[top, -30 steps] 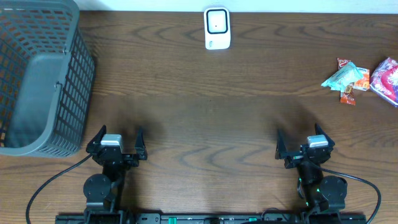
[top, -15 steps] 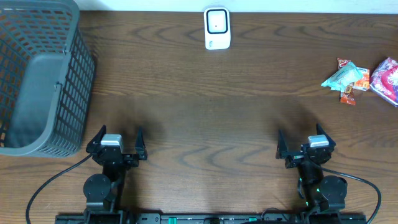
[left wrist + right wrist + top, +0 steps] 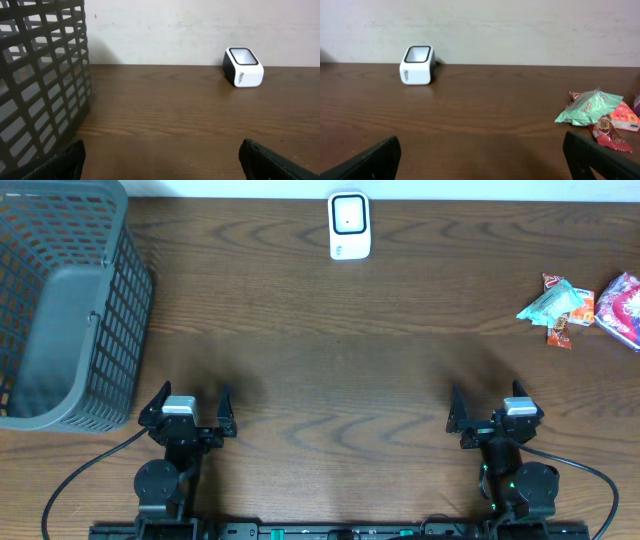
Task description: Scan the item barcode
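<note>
A white barcode scanner [image 3: 349, 225] with a dark window stands at the far middle of the table; it also shows in the left wrist view as the scanner [image 3: 242, 66] and in the right wrist view as the scanner [image 3: 417, 64]. The items are a small heap of snack packets at the far right: a mint-green packet [image 3: 553, 301] [image 3: 587, 107], a red packet [image 3: 561, 334] and a pink packet [image 3: 622, 302]. My left gripper [image 3: 194, 393] [image 3: 161, 150] hangs open and empty near the front left. My right gripper [image 3: 487, 394] [image 3: 481, 145] is open and empty near the front right, well short of the packets.
A tall grey plastic basket [image 3: 120, 330] [image 3: 45, 75] fills the left side, just beyond and left of my left gripper. Dark wooden table [image 3: 330, 370] stretches between the grippers and the scanner. A pale wall backs the far edge.
My right gripper has edged slightly to the right. The left arm and all objects are where they were.
</note>
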Robot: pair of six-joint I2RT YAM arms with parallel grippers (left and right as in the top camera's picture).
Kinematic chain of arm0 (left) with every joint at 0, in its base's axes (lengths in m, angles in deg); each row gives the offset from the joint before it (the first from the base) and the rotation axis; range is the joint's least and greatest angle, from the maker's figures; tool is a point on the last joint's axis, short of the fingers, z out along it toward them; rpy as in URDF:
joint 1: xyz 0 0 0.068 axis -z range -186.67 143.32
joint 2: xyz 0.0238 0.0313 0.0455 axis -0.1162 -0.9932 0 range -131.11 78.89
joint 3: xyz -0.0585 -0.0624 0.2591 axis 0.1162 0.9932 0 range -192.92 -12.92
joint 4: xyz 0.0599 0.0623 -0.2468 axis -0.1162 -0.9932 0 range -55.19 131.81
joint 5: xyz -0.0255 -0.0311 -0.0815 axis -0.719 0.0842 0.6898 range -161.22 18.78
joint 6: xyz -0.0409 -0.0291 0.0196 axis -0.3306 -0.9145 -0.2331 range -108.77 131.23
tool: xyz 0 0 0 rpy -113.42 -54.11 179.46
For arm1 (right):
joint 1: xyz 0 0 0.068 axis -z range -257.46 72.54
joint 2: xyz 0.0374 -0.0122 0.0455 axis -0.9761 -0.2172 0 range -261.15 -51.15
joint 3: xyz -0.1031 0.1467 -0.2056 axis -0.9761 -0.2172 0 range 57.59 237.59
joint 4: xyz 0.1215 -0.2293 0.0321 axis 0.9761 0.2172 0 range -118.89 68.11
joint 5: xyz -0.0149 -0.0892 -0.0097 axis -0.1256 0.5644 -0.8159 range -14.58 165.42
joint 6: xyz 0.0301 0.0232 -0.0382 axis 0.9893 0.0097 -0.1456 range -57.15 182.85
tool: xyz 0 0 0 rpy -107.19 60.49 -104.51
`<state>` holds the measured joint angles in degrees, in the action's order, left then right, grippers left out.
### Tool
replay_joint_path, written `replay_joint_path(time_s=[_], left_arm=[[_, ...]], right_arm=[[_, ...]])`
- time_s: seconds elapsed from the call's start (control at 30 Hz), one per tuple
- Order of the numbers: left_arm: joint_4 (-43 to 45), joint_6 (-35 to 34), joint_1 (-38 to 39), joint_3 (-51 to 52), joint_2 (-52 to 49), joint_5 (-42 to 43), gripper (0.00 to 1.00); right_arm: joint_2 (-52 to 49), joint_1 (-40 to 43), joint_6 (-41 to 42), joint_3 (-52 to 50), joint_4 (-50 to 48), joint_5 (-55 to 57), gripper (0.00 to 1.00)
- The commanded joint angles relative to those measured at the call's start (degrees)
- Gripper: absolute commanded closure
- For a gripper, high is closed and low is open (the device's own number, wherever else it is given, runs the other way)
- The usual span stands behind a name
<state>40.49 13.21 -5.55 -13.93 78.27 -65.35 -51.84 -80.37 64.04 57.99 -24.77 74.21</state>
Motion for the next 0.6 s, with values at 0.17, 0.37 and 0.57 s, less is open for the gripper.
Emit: replay_joint_path(time_s=[0.17,0.37,0.57], left_arm=[[-2.27,0.76,-0.31,0.79,0.35,1.03,0.02],[-2.27,0.76,-0.31,0.79,0.33,1.03,0.02],[-2.27,0.76,-0.31,0.79,0.33,1.03,0.02]], right_arm=[[0.39,0.24,-1.03,-0.02,0.50,0.39,0.01],[0.39,0.26,-1.01,-0.04,0.22,-0.61,0.01],[0.37,0.26,-1.03,-0.04,0.20,-0.61,0.01]])
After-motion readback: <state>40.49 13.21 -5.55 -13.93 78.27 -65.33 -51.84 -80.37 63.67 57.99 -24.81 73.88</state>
